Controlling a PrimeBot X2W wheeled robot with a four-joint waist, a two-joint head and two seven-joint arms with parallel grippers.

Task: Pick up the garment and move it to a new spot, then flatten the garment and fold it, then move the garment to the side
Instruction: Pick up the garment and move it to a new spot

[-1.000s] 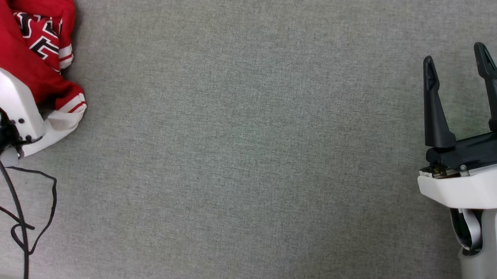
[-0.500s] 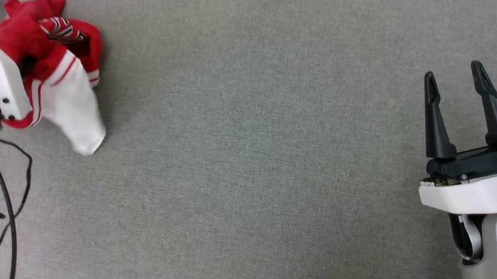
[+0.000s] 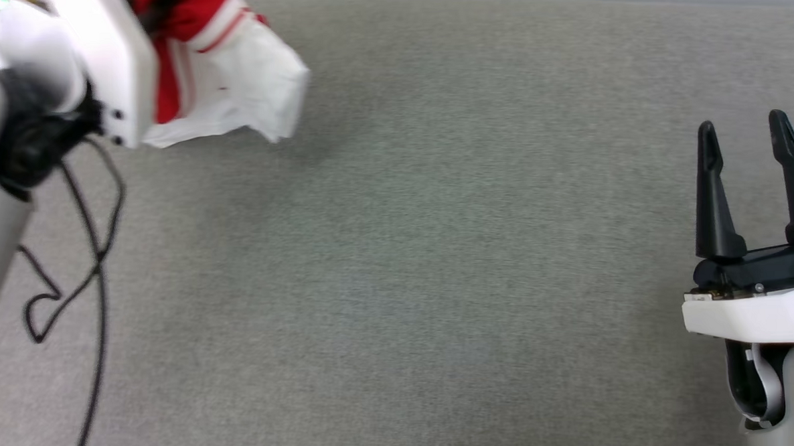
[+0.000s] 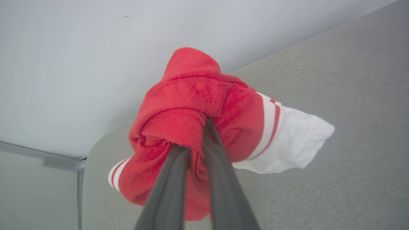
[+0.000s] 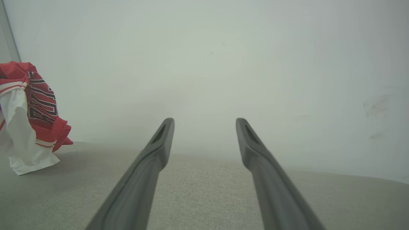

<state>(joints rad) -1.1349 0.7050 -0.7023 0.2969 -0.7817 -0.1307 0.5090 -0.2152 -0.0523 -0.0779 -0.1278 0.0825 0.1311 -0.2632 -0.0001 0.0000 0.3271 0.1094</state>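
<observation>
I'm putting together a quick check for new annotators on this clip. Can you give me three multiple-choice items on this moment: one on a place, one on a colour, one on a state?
1. In the head view, where is the garment?
A. Upper left, at the left gripper
B. Dead centre
C. Lower right corner

2. What colour is the garment's hanging sleeve?
A. Black
B. White
C. Blue

3. What state is the right gripper in?
A. Shut on cloth
B. Open and empty
C. Shut and empty

Answers:
1 A: the bunched cloth sits at the top left, and the left wrist view shows it pinched between that gripper's fingers.
2 B: the sleeve drooping from the red bundle is plain white.
3 B: its two fingers stand well apart with nothing between them.
</observation>
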